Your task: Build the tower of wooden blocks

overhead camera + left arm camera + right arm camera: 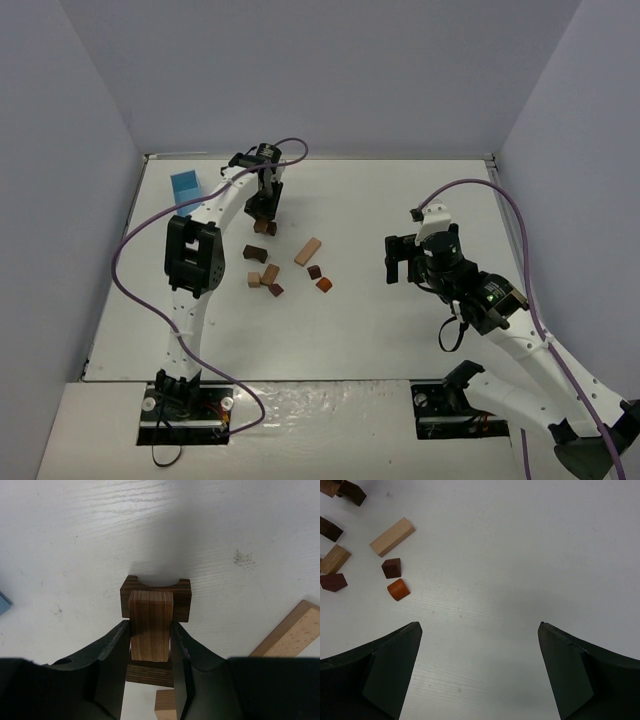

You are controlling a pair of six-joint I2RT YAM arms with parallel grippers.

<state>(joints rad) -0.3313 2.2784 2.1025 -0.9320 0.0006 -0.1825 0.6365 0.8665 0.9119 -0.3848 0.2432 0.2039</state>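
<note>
The left gripper (151,629) is clamped on a mid-brown, straight-grained block (151,611), held just over a dark brown notched block (183,596) at the table's (400,330) far left; loose blocks (270,274) lie nearer; the right gripper's (480,630) jaws stand wide apart

Nine wood blocks (270,273), counting one long tan bar (308,251) and one orange piece (323,285) near it; also one light blue box (186,186)

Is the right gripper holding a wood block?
No, the right gripper stands wide open, with only the table showing between its fingers.
</note>
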